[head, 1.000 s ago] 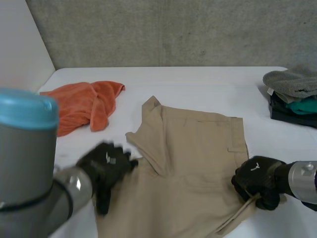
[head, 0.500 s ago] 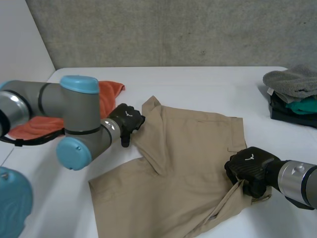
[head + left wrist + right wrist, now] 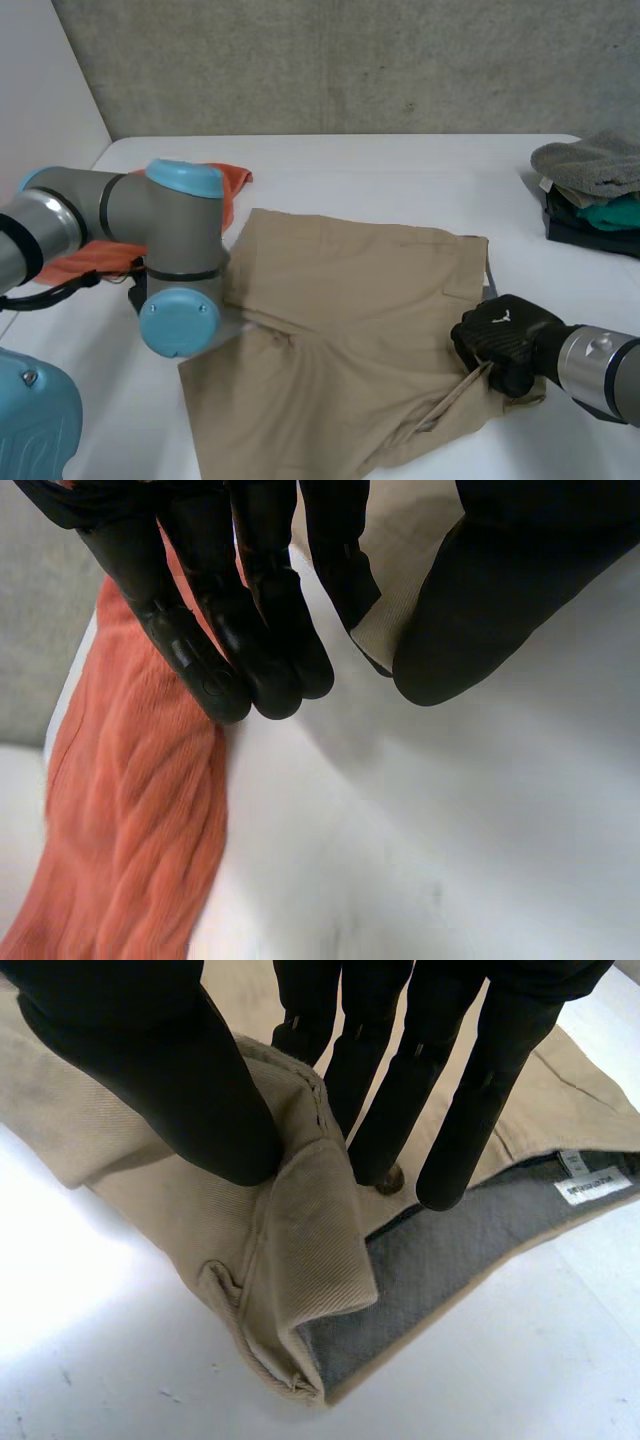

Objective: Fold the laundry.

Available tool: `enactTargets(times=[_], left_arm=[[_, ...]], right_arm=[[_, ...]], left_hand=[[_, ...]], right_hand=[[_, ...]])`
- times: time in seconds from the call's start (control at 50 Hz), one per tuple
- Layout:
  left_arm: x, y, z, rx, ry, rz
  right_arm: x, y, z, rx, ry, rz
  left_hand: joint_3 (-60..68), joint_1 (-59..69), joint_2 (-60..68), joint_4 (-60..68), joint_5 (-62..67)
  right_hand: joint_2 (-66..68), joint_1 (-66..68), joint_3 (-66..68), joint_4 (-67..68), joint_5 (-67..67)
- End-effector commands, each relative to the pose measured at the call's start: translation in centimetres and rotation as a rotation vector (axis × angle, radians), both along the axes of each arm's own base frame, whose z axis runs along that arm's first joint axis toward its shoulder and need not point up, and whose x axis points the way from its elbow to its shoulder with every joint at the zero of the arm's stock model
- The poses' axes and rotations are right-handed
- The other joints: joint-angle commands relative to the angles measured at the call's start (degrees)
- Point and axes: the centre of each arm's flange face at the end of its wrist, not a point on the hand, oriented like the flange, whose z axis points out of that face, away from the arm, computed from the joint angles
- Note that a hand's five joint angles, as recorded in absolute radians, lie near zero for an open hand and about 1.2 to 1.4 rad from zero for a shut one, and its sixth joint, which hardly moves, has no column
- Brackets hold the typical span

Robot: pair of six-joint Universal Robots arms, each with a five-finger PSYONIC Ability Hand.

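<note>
The left arm (image 3: 160, 235) comes in from the left. Its grey forearm runs across to a blue-capped joint, then turns down to a second blue cap just below. In the wrist view the left hand (image 3: 250, 610) points its fingers down, packed close together, with the thumb set opposite. A corner of the shorts (image 3: 350, 290) is pinched between thumb and fingers. The right arm (image 3: 600, 375) enters low from the right, its silver wrist roughly level. The right hand (image 3: 505, 340) sits knuckles up at the shorts' near right edge. Its thumb presses a raised fold of cloth against the straight fingers (image 3: 470, 1090).
</note>
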Motion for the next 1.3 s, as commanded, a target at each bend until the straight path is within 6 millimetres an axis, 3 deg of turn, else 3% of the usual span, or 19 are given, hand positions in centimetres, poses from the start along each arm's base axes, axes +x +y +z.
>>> enactTargets(times=[0.02,0.06,0.08,0.14,0.28,0.38,0.44,0.54,0.7,0.86,0.9,0.92,1.0,1.12,1.26,1.3], left_arm=[[-0.6,1.6,0.4,0.028,-0.033,-0.028],[-0.8,2.0,0.7,0.033,-0.028,-0.041],[-1.0,2.4,1.5,0.018,-0.010,-0.046],[-1.0,2.5,2.6,-0.007,0.013,-0.040],[0.6,3.9,8.6,-0.102,0.177,-0.005],[1.4,7.8,11.3,-0.061,0.355,-0.068],[1.7,10.0,11.8,-0.010,0.411,-0.106],[2.7,15.0,11.4,0.167,0.477,-0.147],[3.0,19.8,8.3,0.386,0.460,-0.168],[2.1,19.5,4.3,0.500,0.383,-0.126],[1.9,19.2,3.9,0.493,0.384,-0.124],[1.7,18.7,3.6,0.477,0.391,-0.122],[1.4,17.6,2.9,0.454,0.406,-0.100],[1.4,17.9,2.8,0.493,0.398,-0.122],[2.9,21.4,3.1,0.639,0.233,-0.228],[3.1,21.5,2.9,0.657,0.191,-0.237]], right_arm=[[0.5,0.8,-0.2,0.009,0.004,0.026],[0.6,0.8,-0.2,0.009,0.002,0.027],[0.7,0.9,-0.2,0.004,0.000,0.030],[0.9,0.8,-0.1,-0.004,-0.006,0.032],[1.2,-0.4,0.5,-0.050,-0.063,-0.012],[1.3,-1.9,1.5,-0.043,-0.148,-0.100],[1.2,-2.8,1.6,0.004,-0.204,-0.173],[0.6,-4.7,1.6,0.040,-0.252,-0.307],[0.3,-5.2,1.5,0.045,-0.256,-0.354],[0.2,-5.0,1.6,0.033,-0.260,-0.351],[0.2,-4.8,1.7,0.033,-0.260,-0.353],[0.1,-4.8,1.7,0.035,-0.261,-0.353],[-0.5,-4.7,2.2,0.020,-0.262,-0.363],[-1.0,-3.5,2.6,-0.003,-0.173,-0.253],[-2.5,1.7,1.6,0.140,0.170,0.134],[-2.7,2.3,1.6,0.156,0.215,0.212]], left_hand=[[-13.36,-12.09,-13.79,-13.72,-12.25],[-47.36,-46.09,-47.79,-47.72,-46.25],[-57.17,-55.90,-57.60,-57.53,-56.06],[-57.94,-56.66,-58.37,-58.30,-56.83],[-57.99,-56.71,-58.42,-58.35,-56.88],[-56.10,-54.82,-56.53,-56.46,-54.99],[-53.25,-51.97,-53.68,-53.61,-52.14],[-48.54,-47.26,-48.97,-48.90,-47.43],[-48.53,-47.25,-48.96,-48.88,-47.42],[-48.03,-46.75,-48.46,-48.38,-46.92],[-42.01,-40.73,-42.44,-42.36,-40.90],[-27.15,-25.87,-27.58,-27.50,-26.04],[11.93,13.21,11.50,11.57,13.04],[12.01,13.29,11.58,11.65,13.12],[12.01,13.29,11.58,11.65,13.12],[12.01,13.29,11.58,11.65,13.12]], right_hand=[[12.49,14.99,11.66,11.34,11.99],[12.49,14.99,11.66,11.34,11.99],[12.49,14.99,11.66,11.34,11.99],[12.49,14.99,11.66,11.34,11.99],[12.49,14.99,11.66,11.34,11.99],[12.49,14.99,11.66,11.34,11.99],[12.49,14.99,11.66,11.34,11.99],[12.49,14.99,11.66,11.34,11.99],[12.49,14.99,11.66,11.34,11.99],[12.49,14.99,11.66,11.34,11.99],[12.49,14.99,11.66,11.34,11.99],[12.49,14.99,11.66,11.34,11.99],[12.49,14.99,11.66,11.34,11.99],[12.49,14.99,11.66,11.34,11.99],[12.49,14.99,11.66,11.34,11.99],[12.49,14.99,11.66,11.34,11.99]])
